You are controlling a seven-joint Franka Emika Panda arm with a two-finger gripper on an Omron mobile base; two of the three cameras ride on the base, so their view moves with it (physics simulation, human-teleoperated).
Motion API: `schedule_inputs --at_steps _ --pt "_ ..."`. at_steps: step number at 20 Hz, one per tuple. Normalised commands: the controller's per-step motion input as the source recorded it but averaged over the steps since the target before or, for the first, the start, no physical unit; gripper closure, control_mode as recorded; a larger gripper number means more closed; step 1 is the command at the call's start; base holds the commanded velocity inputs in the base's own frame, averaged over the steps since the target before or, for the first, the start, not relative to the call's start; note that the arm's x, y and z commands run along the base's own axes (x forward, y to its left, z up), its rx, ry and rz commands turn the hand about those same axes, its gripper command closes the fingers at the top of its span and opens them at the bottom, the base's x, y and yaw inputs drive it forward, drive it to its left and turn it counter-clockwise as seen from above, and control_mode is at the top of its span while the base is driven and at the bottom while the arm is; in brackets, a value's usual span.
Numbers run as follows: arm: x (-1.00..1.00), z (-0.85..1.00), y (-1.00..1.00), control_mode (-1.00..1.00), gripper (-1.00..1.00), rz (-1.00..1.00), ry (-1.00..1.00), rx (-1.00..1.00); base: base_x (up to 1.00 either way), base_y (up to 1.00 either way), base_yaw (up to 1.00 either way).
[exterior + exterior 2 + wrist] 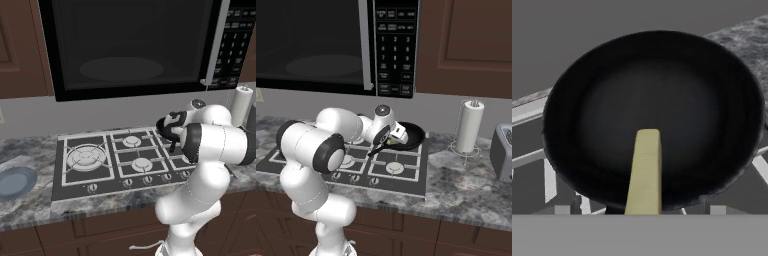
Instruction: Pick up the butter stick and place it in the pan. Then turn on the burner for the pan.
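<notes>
The black pan (662, 95) sits on the back right burner of the stove (85, 175). The pale-yellow butter stick (646, 170) lies lengthwise in the pan, its near end over the near rim. The two fingertips (562, 209) stand far apart on either side of the stick without touching it. My gripper (392, 141) hovers open just above the near side of the pan (408, 135), with a bit of the butter stick (390, 144) under it. From the left, my arm hides most of the pan (165, 127).
A microwave (130, 45) hangs low over the stove. Knobs (127, 182) line the stove's front edge. A blue-grey plate (16, 181) lies on the counter at the left. A paper towel roll (470, 127) and a toaster (503, 150) stand to the right.
</notes>
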Motion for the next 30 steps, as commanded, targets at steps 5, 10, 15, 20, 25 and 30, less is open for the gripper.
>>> schedule_inputs --at_steps 5,10,15,20,25,30 --pt "0.0 0.0 0.0 -1.0 -1.0 0.0 0.0 0.0 0.0 0.0 0.0" --pt "-0.09 0.0 0.0 -1.0 -1.0 0.0 0.0 0.0 0.0 0.0 0.0" --pt "-0.53 0.0 -0.02 -1.0 -1.0 0.0 -0.05 0.0 0.0 0.0 0.0" --pt "-0.78 0.0 -0.02 -1.0 -1.0 0.0 -0.07 0.0 0.0 0.0 0.0" --pt "-0.8 0.1 -0.03 -1.0 -1.0 0.0 -0.02 0.0 0.0 0.0 0.0" --pt "-0.73 0.05 0.01 -1.0 -1.0 0.0 0.03 0.0 0.0 0.0 0.0"
